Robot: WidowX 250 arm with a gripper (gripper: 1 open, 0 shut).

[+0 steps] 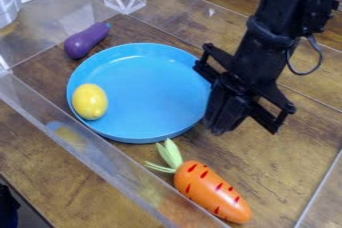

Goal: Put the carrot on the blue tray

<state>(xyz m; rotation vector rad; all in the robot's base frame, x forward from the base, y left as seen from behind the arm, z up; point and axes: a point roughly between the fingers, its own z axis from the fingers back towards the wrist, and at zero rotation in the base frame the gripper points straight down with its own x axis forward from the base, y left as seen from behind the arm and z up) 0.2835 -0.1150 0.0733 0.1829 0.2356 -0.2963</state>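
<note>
jaws first: the black gripper [225,122] points down just off the right rim of the blue tray [140,92], with its tips above the wooden counter [287,162]. whether the jaws stand open or closed cannot be told, since the tips merge into one dark shape from this angle. nothing shows between them, and they touch neither the tray nor any toy. above them the black arm [274,32] rises toward the top right corner, with a cable looping beside it.

the carrot [211,188] lies on the counter outside the tray, below its lower right rim and below the gripper, apart from both. it is a small glossy orange toy, fat and rounded, tapering toward the lower right, with short dark groove lines across its body and a green leafy top that points up and left toward the tray's rim.

the tray is a wide round dish of bright blue with a low raised rim. inside it, near the left rim, sits a round yellow lemon [88,100]. beyond the tray's upper left rim a purple eggplant [86,39] rests on the counter. clear plastic walls [54,122] fence the area, one running close along the tray's lower left side.
</note>
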